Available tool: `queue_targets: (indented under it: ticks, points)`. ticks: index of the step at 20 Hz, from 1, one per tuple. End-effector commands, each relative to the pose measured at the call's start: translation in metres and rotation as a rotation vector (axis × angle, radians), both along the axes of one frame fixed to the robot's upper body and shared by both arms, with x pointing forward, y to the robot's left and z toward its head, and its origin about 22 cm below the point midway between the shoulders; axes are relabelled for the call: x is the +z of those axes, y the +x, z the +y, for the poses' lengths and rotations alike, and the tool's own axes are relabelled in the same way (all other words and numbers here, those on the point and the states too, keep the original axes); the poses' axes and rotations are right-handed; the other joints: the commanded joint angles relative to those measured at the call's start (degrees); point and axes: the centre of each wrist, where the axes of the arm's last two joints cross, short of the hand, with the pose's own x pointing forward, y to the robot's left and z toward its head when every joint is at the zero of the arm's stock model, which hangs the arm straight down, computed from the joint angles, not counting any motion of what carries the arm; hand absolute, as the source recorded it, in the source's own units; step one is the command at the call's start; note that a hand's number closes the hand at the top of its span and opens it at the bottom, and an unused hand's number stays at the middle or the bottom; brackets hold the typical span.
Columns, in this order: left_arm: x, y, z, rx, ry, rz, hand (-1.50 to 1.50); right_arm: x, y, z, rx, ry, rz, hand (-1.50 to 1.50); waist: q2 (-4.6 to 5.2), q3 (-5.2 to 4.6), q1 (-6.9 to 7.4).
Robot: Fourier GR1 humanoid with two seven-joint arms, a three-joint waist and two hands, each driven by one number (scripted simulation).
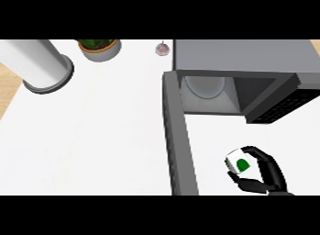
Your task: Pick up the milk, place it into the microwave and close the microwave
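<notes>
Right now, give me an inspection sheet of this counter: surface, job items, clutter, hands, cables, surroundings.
Surface: white counter, mostly bare on the left.
Job's things: milk carton, white with a green mark, held in front of the microwave; microwave door swung fully open toward the robot, glass turntable visible inside.
Clutter: potted plant, white cylinder and a small pinkish object at the back.
Hands: right hand curled round the milk carton; left hand nothing seen.
Cables: nothing seen.
Surroundings: wooden floor beyond the counter's left edge.
</notes>
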Motion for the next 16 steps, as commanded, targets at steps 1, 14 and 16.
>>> queue_targets:
  ticks: [1,14,16]
  points:
    - [0.032,-0.003,-0.009,-0.066,-0.059,-0.107,-1.50,-0.012,-0.002,0.028,0.050,0.029,-0.080,1.50,0.34,0.69,0.18]
    - [0.030,-0.004,-0.006,-0.066,-0.064,-0.121,-1.50,0.021,0.070,0.050,0.003,0.137,-0.140,1.50,0.45,0.66,0.67]
    - [0.032,-0.003,-0.005,-0.052,-0.077,-0.126,-1.50,0.038,0.089,0.040,0.026,0.109,-0.155,1.50,0.34,0.60,0.10]
